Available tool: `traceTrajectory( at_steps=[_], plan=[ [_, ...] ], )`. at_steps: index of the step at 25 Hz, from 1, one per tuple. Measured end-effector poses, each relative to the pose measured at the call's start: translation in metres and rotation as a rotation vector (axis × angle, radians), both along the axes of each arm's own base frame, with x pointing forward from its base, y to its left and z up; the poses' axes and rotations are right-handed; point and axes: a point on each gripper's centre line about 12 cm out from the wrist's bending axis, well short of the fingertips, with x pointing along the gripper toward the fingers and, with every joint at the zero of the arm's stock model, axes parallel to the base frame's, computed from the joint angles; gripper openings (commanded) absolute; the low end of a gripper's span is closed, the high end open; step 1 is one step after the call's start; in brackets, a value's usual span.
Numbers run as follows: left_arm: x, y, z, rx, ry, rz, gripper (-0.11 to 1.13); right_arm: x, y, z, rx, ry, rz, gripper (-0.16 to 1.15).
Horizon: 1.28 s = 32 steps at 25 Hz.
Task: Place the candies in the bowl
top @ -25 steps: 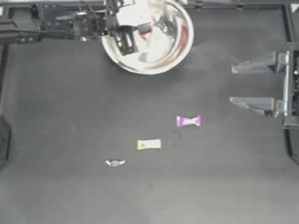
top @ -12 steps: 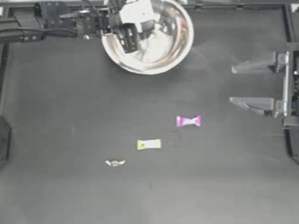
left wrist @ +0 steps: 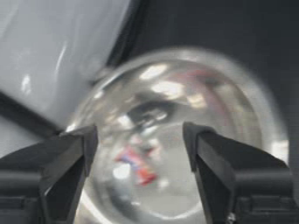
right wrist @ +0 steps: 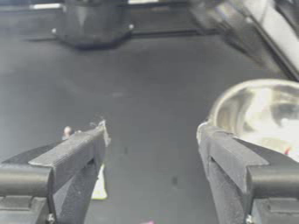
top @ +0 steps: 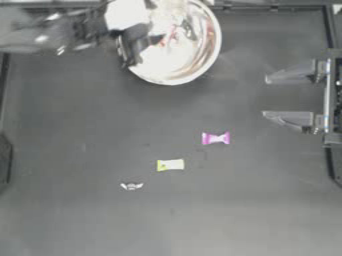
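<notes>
The left gripper (left wrist: 139,153) hangs open and empty over the bowl (top: 194,60), seemingly close enough to clip the rim and tip it.

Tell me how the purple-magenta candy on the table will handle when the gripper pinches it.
The purple-magenta candy looks tiny beside the bowl, so it is probably very light and may skid on the table if nudged. Its flared twisted ends suggest a crinkly wrapper that would give under the fingers. It lies flat, so rolling seems unlikely.
</notes>
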Motion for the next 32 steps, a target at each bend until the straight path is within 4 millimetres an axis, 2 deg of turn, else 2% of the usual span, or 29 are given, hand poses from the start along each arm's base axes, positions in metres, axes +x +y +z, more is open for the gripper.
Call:
traceTrajectory(
  at_steps=[6,10,12,16,20,27,32],
  plan=[
    [-0.037,-0.062,0.034,-0.036,-0.118,-0.083,0.92,0.000,0.000,-0.001,0.000,0.006,0.000,0.94],
    [-0.071,-0.099,0.041,-0.070,-0.181,-0.145,0.92,-0.001,-0.002,-0.004,0.017,0.031,-0.008,0.94],
    [-0.086,-0.112,0.042,-0.094,-0.208,-0.163,0.92,-0.002,-0.003,-0.006,0.037,0.056,-0.015,0.94],
    [-0.110,-0.131,0.037,-0.118,-0.235,-0.203,0.92,0.002,-0.007,-0.007,0.063,0.123,-0.020,0.94],
    [-0.126,-0.145,0.029,-0.130,-0.243,-0.241,0.92,0.016,-0.014,-0.010,0.098,0.240,-0.020,0.94],
    [-0.136,-0.152,0.018,-0.159,-0.245,-0.254,0.92,0.057,-0.029,-0.030,0.121,0.526,0.015,0.94],
    [-0.140,-0.156,0.012,-0.175,-0.254,-0.268,0.92,0.079,-0.034,-0.046,0.156,0.688,0.044,0.94]
  ],
)
